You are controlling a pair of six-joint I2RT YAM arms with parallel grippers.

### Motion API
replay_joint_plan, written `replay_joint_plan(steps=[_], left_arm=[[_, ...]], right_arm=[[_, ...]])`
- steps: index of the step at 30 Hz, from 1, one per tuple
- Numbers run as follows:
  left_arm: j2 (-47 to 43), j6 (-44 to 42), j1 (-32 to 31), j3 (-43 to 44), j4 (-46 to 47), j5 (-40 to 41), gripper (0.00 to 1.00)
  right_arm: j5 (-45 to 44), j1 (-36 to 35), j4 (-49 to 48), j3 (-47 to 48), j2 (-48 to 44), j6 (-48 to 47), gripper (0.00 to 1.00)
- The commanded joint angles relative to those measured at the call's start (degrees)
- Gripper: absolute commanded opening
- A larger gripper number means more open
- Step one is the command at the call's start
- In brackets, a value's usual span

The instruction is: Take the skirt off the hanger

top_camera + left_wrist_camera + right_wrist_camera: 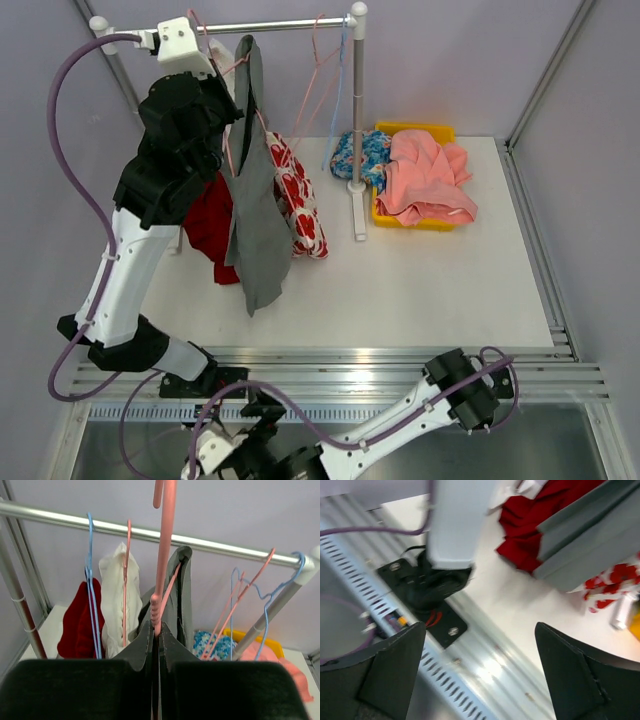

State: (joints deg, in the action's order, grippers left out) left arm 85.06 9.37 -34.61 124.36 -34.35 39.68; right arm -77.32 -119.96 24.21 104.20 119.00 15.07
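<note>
At the left of the rail point(280, 25), a red garment point(208, 228) is seen hanging low beside the raised left arm. The left gripper point(156, 630) is positioned up at the rail, its fingers point(142, 645) pressed together on the neck of a pink hanger point(163, 555). From that hanger the grey skirt point(255, 200) is draped, falling long and limp toward the surface point(430, 280). The skirt is judged soft, light and floppy: it is expected to fold and slide rather than hold a shape, and it may drag on the hanger's arms. A hold is best taken on a gathered fold of cloth near the waistband, just below the hanger, so that it can be drawn off. Just right of the skirt, a red-and-white floral garment point(300, 200) is hung against it. Further right, a yellow bin point(415, 127) of clothes is set on the surface. The right gripper point(477, 630) is seen low near the left arm's base, fingers spread wide and empty.
</note>
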Motion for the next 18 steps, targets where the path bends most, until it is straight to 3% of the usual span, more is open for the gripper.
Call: replay_joint_plan(steps=[1,4,5,7,8,18], left_arm=[[-7.01,4.16,-1.51,0.71,6.07,-3.10,0.00],[-7.10,5.31,-2.04,5.97,-3.77,-7.32,0.00],[-7.10,5.57,-2.04,8.94,-8.41,-8.03,0.00],[-7.71,4.79,-2.04,11.07,-13.26,-9.79,0.00],[-7.89,4.70,-2.04,13.00,-14.77,-9.89,0.00],[-12.90,6.71,-2.04,12.57,-21.19,-16.47,0.00]], right_arm=[[-6.89,4.55,1.02,-2.85,-12.19,3.82,0.99],[-5.21,8.24,-13.68,-11.01,-20.35,-9.39,0.99],[-4.43,8.95,-31.15,-13.91,-22.21,-24.32,0.99],[-2.75,9.31,-48.21,-21.04,-26.26,-38.47,0.99],[-2.40,9.31,-61.17,-22.19,-26.97,-49.41,1.00],[1.73,11.15,-87.91,-18.25,-25.49,-79.21,1.00]])
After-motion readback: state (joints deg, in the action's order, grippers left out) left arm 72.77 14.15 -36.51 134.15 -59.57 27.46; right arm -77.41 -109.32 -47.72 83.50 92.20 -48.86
